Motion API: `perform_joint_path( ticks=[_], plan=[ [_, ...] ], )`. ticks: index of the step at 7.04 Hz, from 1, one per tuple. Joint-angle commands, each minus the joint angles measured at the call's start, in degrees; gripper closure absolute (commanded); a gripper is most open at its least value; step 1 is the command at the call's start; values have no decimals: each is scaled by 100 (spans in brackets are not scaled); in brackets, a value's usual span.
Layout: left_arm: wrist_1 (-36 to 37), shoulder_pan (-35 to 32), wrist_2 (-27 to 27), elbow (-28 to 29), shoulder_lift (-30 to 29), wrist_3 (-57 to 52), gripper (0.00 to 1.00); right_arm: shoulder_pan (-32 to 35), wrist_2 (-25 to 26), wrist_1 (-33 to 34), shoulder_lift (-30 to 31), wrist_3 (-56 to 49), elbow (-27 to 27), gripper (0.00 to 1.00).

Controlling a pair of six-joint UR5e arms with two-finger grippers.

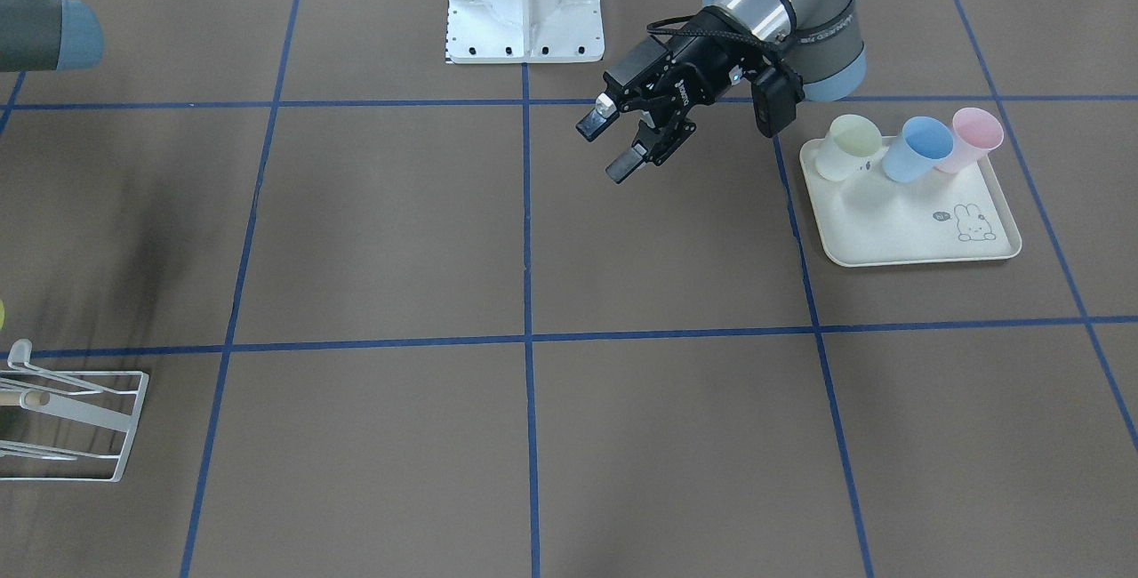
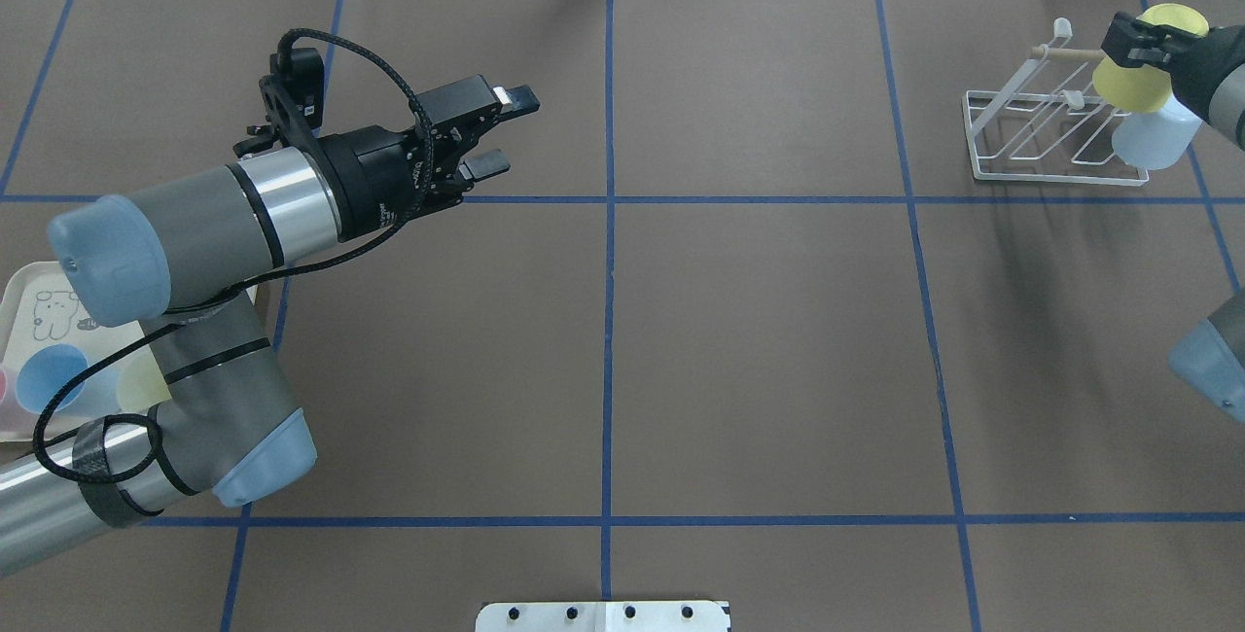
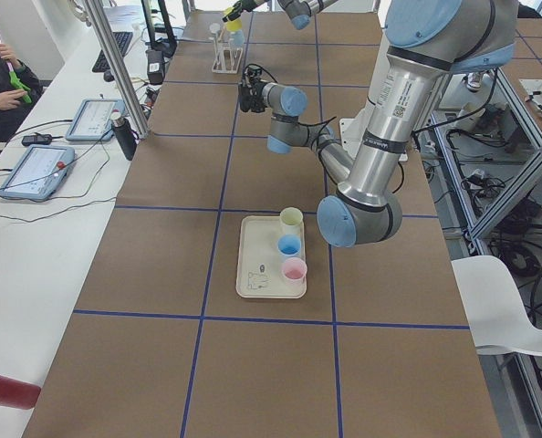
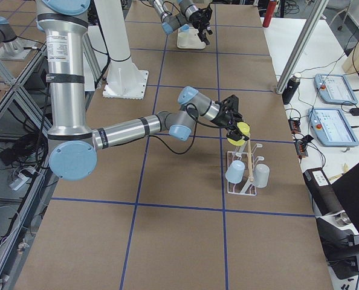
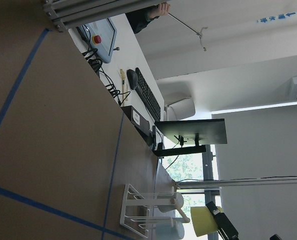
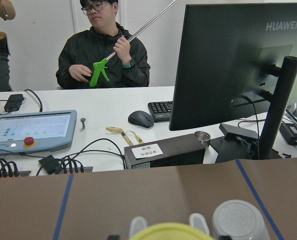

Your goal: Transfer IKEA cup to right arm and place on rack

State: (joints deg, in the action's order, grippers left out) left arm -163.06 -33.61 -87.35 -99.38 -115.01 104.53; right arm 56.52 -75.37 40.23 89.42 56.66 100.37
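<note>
The IKEA cup (image 2: 1128,86) is yellow, and my right gripper (image 2: 1144,43) is shut on it at the far right, right by the wooden peg of the white wire rack (image 2: 1031,141). From the right side the cup (image 4: 242,130) hangs just above the rack (image 4: 243,178). Its yellow rim (image 6: 168,231) fills the bottom of the right wrist view. My left gripper (image 2: 506,131) is open and empty, hovering over the table's left half, far from the rack. In the front view that gripper (image 1: 618,140) is left of the tray.
A cream rabbit-print tray (image 1: 916,227) holds a pale yellow cup (image 1: 849,147), a blue cup (image 1: 920,149) and a pink cup (image 1: 971,139). Two pale cups (image 4: 235,172) (image 4: 261,176) sit on the rack. A seated person (image 6: 106,50) holds a grabber stick beyond the table.
</note>
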Motion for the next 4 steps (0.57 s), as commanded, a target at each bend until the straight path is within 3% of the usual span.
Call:
perform_joint_path(
  ticks=[1,4],
  plan=[
    [3,4,-1,-28,-3,-3,1,9,57,2,-38,-23,-306,100],
    [3,4,-1,-20,5,-3,1,9,119,-7,-65,-94,-465,100]
  ],
)
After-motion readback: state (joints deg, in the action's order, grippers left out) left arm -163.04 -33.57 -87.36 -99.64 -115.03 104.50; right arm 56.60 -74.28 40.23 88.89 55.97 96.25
